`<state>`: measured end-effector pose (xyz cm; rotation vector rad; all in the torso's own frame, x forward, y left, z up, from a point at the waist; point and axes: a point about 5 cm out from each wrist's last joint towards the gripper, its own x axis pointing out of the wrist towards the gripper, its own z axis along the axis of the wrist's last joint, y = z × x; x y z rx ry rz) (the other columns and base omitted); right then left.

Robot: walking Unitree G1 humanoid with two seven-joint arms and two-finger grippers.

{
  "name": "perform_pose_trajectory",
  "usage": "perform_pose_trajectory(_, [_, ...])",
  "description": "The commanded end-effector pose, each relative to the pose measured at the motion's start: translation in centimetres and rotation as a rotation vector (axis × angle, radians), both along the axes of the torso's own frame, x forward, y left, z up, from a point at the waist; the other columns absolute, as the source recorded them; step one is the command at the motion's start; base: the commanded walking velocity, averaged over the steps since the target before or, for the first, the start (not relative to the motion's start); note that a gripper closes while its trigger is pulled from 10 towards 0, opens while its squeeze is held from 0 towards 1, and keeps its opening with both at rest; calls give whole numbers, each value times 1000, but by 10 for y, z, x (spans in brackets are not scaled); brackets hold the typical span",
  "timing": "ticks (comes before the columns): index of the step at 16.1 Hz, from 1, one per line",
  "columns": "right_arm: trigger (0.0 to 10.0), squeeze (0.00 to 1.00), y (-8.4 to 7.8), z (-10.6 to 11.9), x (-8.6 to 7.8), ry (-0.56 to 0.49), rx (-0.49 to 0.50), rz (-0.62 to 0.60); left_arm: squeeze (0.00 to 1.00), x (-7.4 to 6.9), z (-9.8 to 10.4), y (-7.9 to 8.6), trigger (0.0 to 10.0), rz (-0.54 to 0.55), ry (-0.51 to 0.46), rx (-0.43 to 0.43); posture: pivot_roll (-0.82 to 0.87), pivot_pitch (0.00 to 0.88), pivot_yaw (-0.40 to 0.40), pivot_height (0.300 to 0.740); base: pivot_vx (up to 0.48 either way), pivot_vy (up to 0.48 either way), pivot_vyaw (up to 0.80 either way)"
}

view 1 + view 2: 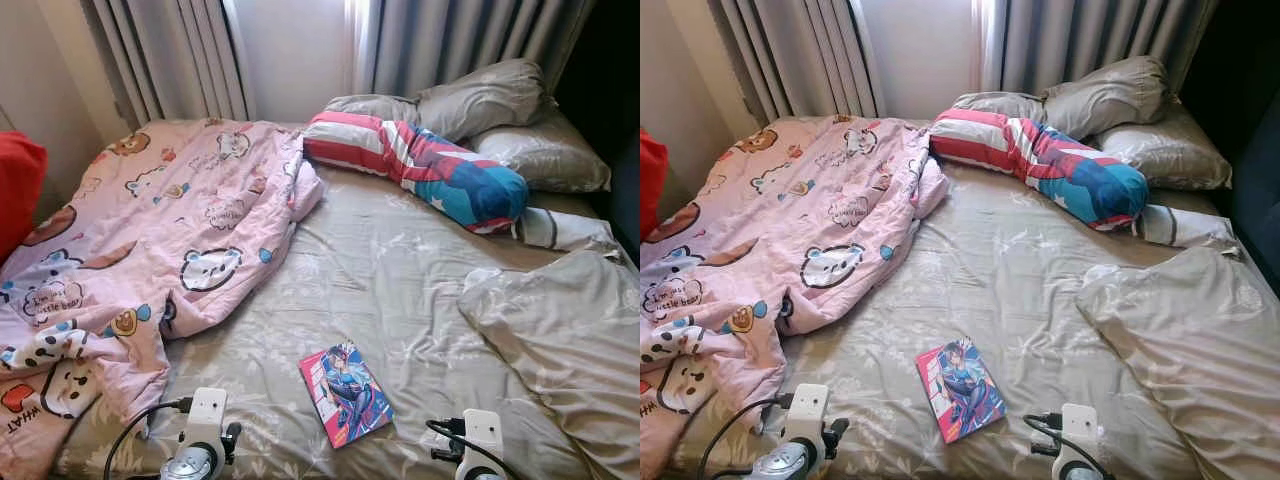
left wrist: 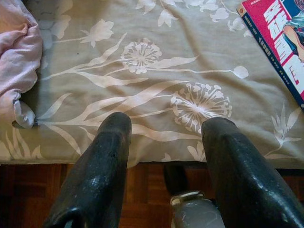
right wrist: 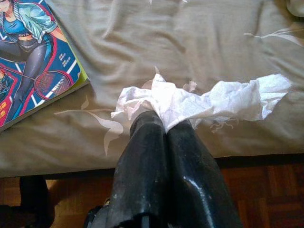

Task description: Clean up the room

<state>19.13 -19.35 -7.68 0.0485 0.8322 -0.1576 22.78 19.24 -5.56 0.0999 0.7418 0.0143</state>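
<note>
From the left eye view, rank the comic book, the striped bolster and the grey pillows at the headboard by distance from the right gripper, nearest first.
1. Comic book: on the sheet just to the robot's left of the right gripper, near the foot edge.
2. Striped bolster: lying across the upper bed, far ahead.
3. Grey pillows: behind the bolster, against the curtains, farthest.

Crumpled white tissue [image 3: 199,102] pinched in right gripper [image 3: 164,124] fingers, at bed's near edge.
</note>
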Motion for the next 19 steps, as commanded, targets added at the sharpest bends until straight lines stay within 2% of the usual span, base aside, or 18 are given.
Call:
perform_pose_trajectory(1, [10000,0,1,-3,-5,18,1,-2,0,-5,-3,0,10000,-3,22,-3,10,52,0,740,0,0,0])
perform_pose_trajectory(19, [10000,0,2,-2,-3,14,2,-1,0,-4,-3,-2,10000,-5,18,-13,2,69,9,740,-252,0,0])
